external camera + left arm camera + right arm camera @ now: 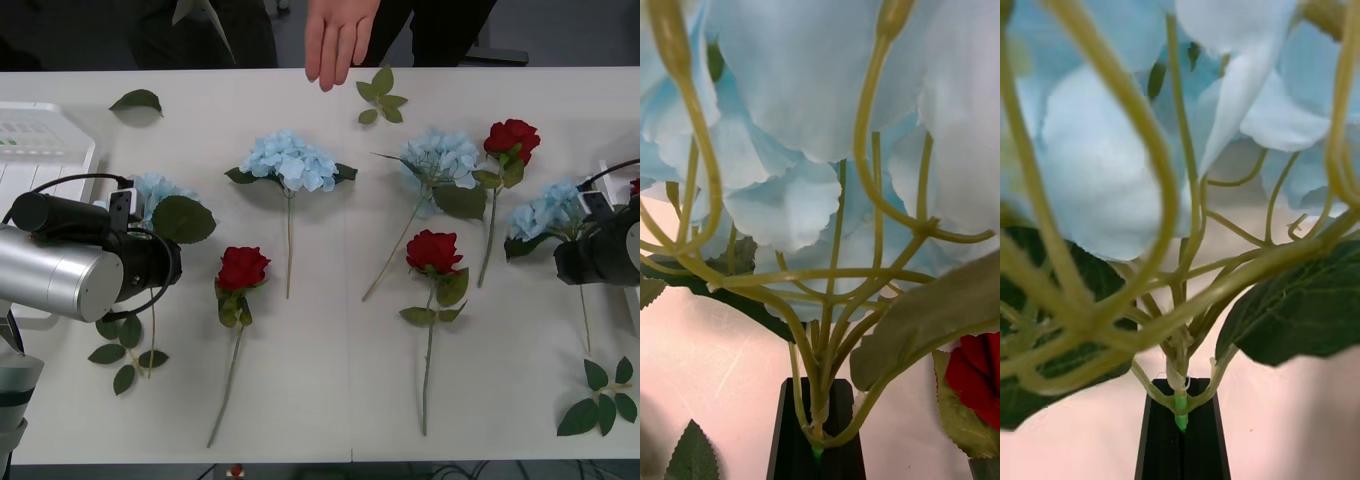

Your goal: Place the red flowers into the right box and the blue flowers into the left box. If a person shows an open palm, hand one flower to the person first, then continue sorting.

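At the table's [330, 400] far edge the person's hand [338, 40] hangs fingers together, palm seemingly open, so hand over one flower 1st. Left gripper [818, 386] and right gripper [1184, 386] each pinch a blue flower's [160, 190] stem fork. Lift slow w/ firm grip, clear of the red flowers [243, 268].

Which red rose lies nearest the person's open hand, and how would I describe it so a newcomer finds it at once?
Start at the person's bare hand over the far edge of the white table, then look toward the robot's right. The red rose lies there, between two pale blue hydrangea heads. It is the rose farthest from the robot; the other two roses lie nearer mid-table.
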